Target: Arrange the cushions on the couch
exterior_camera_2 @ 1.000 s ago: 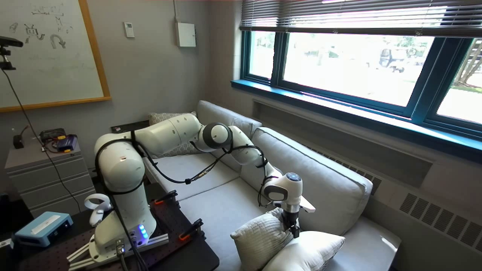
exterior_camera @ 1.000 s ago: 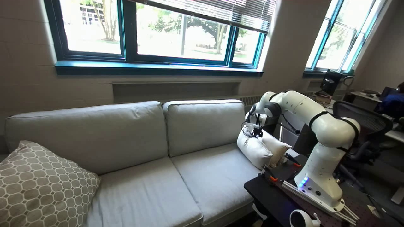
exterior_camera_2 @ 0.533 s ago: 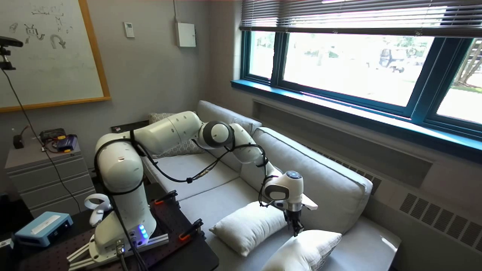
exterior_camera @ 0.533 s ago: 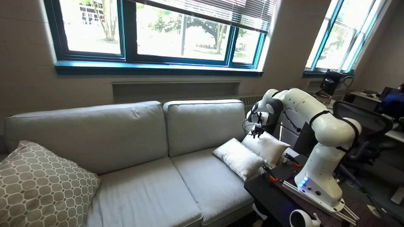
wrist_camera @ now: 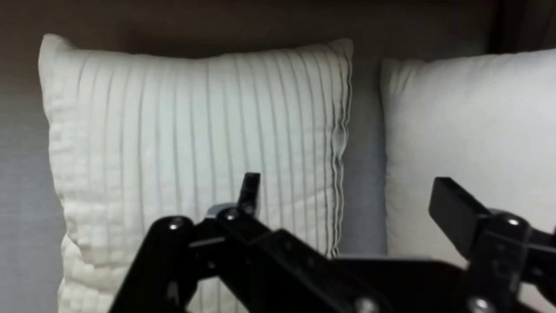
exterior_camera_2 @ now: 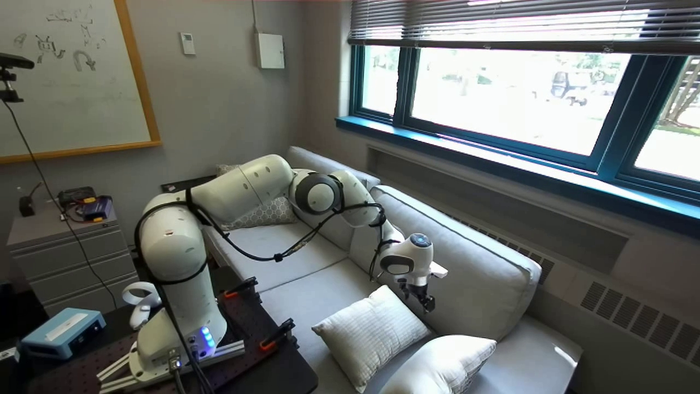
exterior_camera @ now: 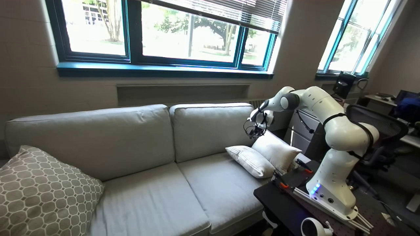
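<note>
Ribbed white cushion on couch, hiding part of plain white cushion in an exterior view; wrist view shows couch between them, cuts off both cushions. Fingers wide apart above, one over each cushion in wrist view. Arm partly blocks lattice pillow in an exterior view.

Couch: light grey fabric, two-seat; back cushions upright.
Ribbed cushion: white, squarish, puffy; lies on the couch, ribbed face up.
Plain cushion: white, smooth, plump; beside the ribbed cushion, nearer the couch's end.
Cushion spacing: apart, narrow strip of couch fabric showing between.
</note>
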Robot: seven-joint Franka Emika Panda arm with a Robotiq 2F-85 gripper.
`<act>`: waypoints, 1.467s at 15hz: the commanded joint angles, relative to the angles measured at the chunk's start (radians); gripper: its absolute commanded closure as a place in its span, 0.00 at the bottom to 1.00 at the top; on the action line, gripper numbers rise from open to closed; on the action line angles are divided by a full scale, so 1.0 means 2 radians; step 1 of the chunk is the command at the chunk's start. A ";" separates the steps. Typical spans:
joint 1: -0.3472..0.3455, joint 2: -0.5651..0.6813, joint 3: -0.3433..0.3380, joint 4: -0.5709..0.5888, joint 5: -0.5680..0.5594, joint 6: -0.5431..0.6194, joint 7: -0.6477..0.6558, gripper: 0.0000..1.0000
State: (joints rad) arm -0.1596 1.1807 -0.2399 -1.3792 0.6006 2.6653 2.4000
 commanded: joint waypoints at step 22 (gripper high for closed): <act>0.272 0.100 -0.177 0.064 0.141 -0.202 0.101 0.00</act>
State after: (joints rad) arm 0.2990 1.3320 -0.5119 -1.2847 0.8282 2.3591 2.6028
